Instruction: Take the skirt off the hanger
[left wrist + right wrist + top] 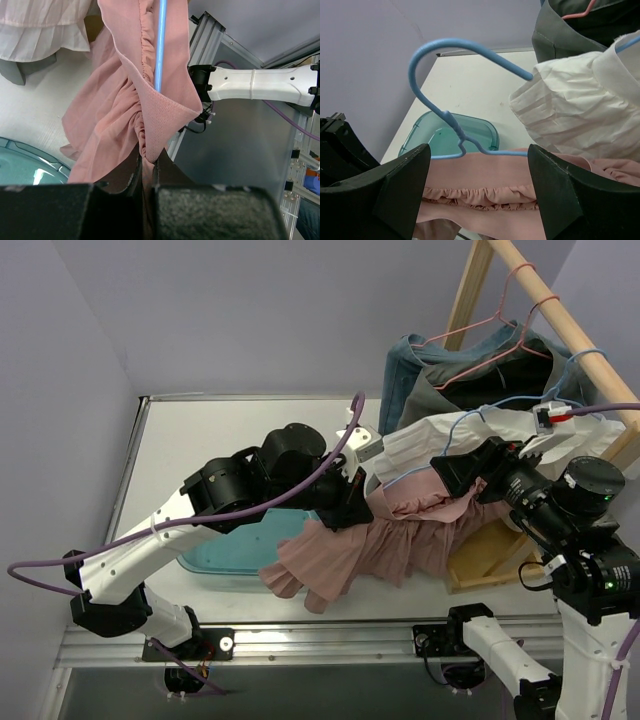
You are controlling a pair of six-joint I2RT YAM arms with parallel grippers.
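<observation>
The pink skirt hangs on a blue wire hanger and droops over the table's middle. In the right wrist view the hanger's bar runs along the ruffled waistband. My left gripper is shut on a fold of the skirt at its waist edge, with the blue hanger wire just above it. My right gripper is open; its fingers stand on either side of the waistband and the hanger's neck, apart from both. From above, the right gripper sits at the skirt's right end.
A teal bin lies on the table under the left arm, left of the skirt. A white pleated garment hangs right above the skirt from the wooden rack. Dark clothes on a pink hanger hang behind.
</observation>
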